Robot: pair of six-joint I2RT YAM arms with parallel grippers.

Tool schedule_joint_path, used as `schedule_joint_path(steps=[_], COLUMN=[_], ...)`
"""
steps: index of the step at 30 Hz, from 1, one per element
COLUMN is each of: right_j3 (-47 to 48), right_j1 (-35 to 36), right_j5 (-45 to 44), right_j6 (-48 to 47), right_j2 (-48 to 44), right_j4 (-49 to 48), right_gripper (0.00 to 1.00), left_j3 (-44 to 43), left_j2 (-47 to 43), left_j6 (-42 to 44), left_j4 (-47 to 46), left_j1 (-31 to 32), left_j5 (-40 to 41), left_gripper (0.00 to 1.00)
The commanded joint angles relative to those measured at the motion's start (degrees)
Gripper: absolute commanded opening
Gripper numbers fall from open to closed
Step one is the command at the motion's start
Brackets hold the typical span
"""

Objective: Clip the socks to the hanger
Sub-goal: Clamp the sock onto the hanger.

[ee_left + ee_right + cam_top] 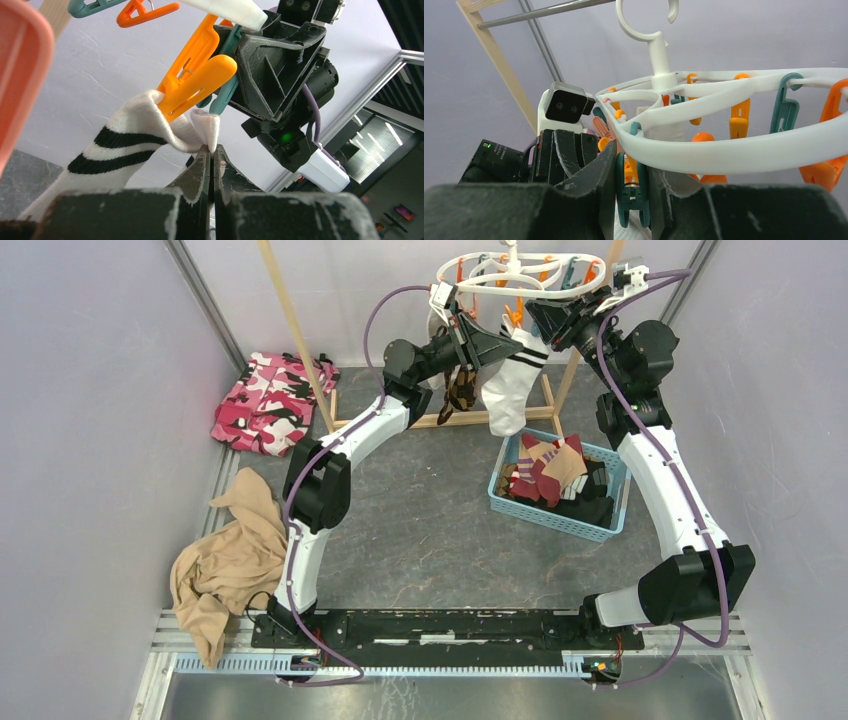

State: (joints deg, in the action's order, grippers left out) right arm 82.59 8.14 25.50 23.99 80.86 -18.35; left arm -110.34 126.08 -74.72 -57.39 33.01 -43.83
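Observation:
The white hanger (pixel 515 270) hangs at the back, with orange and teal clothespins. A white sock with dark stripes (pixel 510 380) dangles from it. An orange clothespin (pixel 195 80) grips its cuff. My left gripper (pixel 210 150) is shut on the cuff edge of the striped sock (pixel 120 145), just below that pin. My right gripper (pixel 631 170) is shut on a teal clothespin (pixel 630 197) under the hanger ring (pixel 724 145), with a finger on each side. A brown argyle sock (pixel 460 390) hangs to the left.
A blue basket (pixel 555 520) holding several more socks sits under the right arm. The wooden rack frame (pixel 300 330) stands behind. A pink camouflage cloth (pixel 270 400) lies at the back left, and a tan garment (pixel 225 565) at the near left.

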Motion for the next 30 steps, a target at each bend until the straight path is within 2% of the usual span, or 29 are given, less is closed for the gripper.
schedule_joint_path(steps=[1, 30], right_j3=[0.1, -0.9], right_j1=[0.1, -0.3], right_j5=[1.4, 4.3], right_j6=[1.2, 4.5], right_j2=[0.1, -0.1], right_j4=[-3.2, -6.7], right_gripper=[0.0, 0.0], left_j3=[-3.3, -3.5], left_j2=[1.0, 2.6], left_j6=[-3.8, -3.3], left_j4=[-2.8, -5.0], left_j1=[0.0, -0.2], left_j5=[-1.2, 0.5], left_gripper=[0.02, 0.02])
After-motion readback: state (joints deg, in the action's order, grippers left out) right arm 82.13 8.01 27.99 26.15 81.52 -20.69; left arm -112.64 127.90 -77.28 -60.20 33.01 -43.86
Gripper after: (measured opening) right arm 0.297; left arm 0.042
